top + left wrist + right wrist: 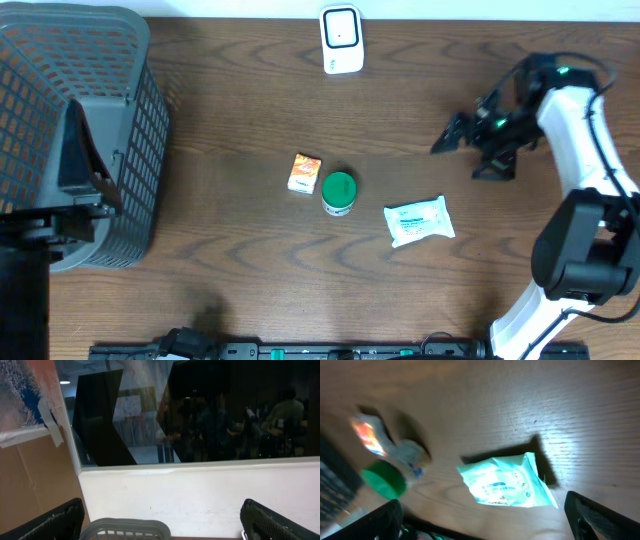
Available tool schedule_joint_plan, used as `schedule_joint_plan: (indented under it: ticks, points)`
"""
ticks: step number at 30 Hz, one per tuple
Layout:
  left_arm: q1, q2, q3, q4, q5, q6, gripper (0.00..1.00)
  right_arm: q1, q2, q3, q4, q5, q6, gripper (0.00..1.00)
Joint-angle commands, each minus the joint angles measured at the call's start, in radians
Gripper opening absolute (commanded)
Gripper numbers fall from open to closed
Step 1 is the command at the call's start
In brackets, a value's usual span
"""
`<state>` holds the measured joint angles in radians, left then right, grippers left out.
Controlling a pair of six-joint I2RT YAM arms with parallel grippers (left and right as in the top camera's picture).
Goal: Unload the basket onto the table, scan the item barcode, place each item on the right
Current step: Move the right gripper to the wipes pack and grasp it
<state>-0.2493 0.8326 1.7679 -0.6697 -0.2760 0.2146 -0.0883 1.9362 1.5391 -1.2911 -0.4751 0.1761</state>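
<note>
While the right hand [462, 158] hangs open and empty, wipes packet [420, 220], green-lidded jar [339, 192] and orange box [304, 172] lie on the counter [220, 250], apart from it. Over the basket [127, 527], left hand [162, 506] open too; white device [341, 40] at far edge, probably the scanner.

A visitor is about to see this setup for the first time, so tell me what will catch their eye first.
The big grey mesh basket at the far left dominates. In the middle sit an orange box, a green-lidded jar and, to their right, a pale wipes packet. A white scanner stands at the back, and the white right arm reaches in from the right.
</note>
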Motion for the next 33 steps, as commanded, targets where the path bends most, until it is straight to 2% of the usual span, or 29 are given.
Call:
schedule_joint_plan:
  ticks: [1,7,14,16,18,22,23,26,29,33]
  points:
    - [0.005,-0.045,-0.004,0.0,-0.014,0.017,0.99,0.01,-0.019,-0.108,0.032,0.014,-0.077,0.99]
    - [0.005,-0.116,-0.017,-0.01,-0.014,0.016,0.99,0.02,-0.019,-0.295,0.163,0.014,-0.122,0.99]
    - [0.005,-0.221,-0.103,0.039,-0.014,0.017,0.99,0.055,-0.019,-0.483,0.359,0.013,-0.042,0.97]
    - [0.005,-0.246,-0.129,0.059,-0.014,0.017,1.0,0.071,-0.019,-0.521,0.385,0.014,-0.042,0.89]
    - [0.005,-0.268,-0.147,0.071,-0.014,0.017,0.99,0.084,-0.019,-0.557,0.415,0.013,-0.042,0.75]
    - [0.005,-0.299,-0.167,0.083,-0.014,0.017,1.0,0.096,-0.019,-0.618,0.494,0.013,-0.042,0.68]
    - [0.005,-0.306,-0.17,0.085,-0.014,0.017,0.99,0.097,-0.019,-0.634,0.517,0.013,-0.042,0.59]
    - [0.005,-0.322,-0.17,0.085,-0.014,0.017,0.99,0.097,-0.019,-0.664,0.57,0.013,-0.043,0.24]
    - [0.005,-0.333,-0.17,0.085,-0.014,0.017,0.99,0.097,-0.019,-0.668,0.597,-0.003,-0.054,0.02]
    - [0.005,-0.342,-0.17,0.085,-0.014,0.017,0.99,0.095,-0.022,-0.637,0.588,-0.209,-0.168,0.01]
